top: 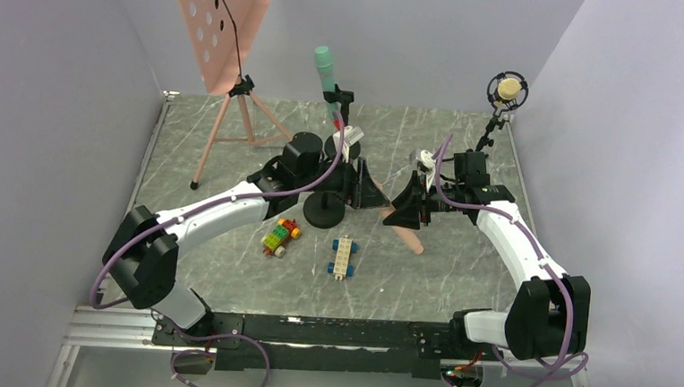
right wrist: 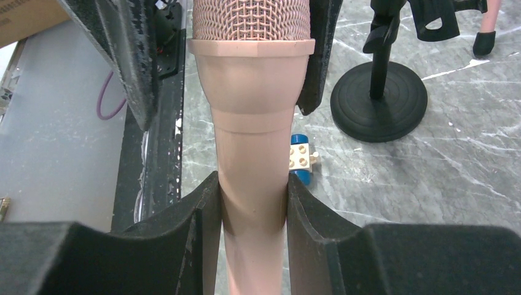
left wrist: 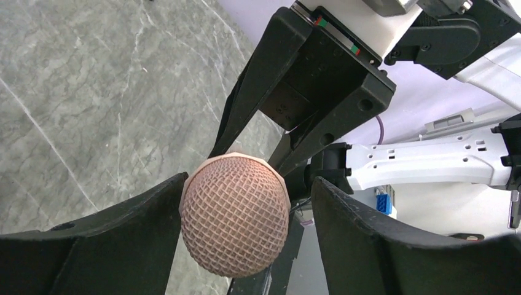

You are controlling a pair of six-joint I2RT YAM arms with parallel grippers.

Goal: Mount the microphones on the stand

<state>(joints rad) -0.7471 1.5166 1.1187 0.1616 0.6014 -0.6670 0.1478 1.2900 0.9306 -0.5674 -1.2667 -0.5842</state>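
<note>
Gripping the salmon pink microphone [right wrist: 252, 153] by its shaft, the right hand [right wrist: 252, 206] is pinching it tight, a finger pressing on each side well below the collar. The microphone is hanging over the middle of the counter [top: 459, 272], a little toward the right edge, with its tail slanting down toward the near edge. I cannot tell whether the tail is touching the marble.

The left hand [left wrist: 249, 190] is spreading wide around the mesh head. One finger is brushing the mesh and the other is standing apart from it.

Toward the far edge, the mint green microphone [top: 325, 67] is sitting upright in a black clip [top: 340, 95]. A round black stand base [top: 324, 212] is resting near the counter's middle. The tan-yellow microphone [top: 508, 89] is sitting in a ring mount at the far right corner. Two toy-brick cars [top: 280, 236] are lying toward the near edge.
</note>
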